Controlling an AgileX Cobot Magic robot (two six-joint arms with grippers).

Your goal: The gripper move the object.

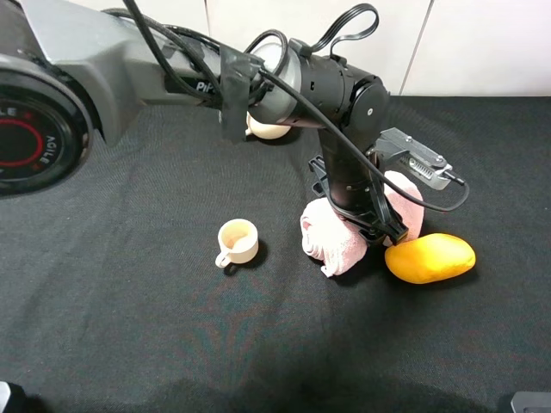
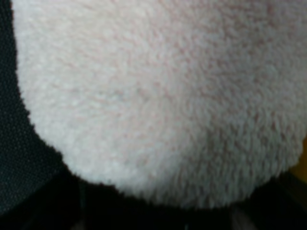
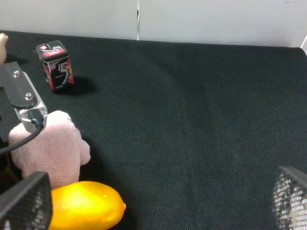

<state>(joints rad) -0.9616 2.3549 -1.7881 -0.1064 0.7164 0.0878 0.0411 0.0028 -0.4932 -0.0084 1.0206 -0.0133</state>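
The pink terry towel (image 1: pixel 330 239) lies on the black cloth right of centre, its middle hidden by my left gripper. My left gripper (image 1: pixel 375 225) comes down from the upper left on its thick black-and-grey arm and is open over the towel's middle. In the left wrist view the towel (image 2: pixel 158 96) fills almost the whole frame and hides the fingers. The towel also shows in the right wrist view (image 3: pixel 45 148). My right gripper (image 3: pixel 158 201) is open and empty, its fingers (image 3: pixel 24 203) wide apart, off to the towel's right.
A yellow mango-shaped thing (image 1: pixel 430 258) lies touching the towel's right front side; it also shows in the right wrist view (image 3: pixel 81 206). A small cream cup (image 1: pixel 238 241) stands left of the towel. A cream teapot (image 1: pixel 267 129) is partly hidden behind the arm. A red tin (image 3: pixel 56 66) stands further back.
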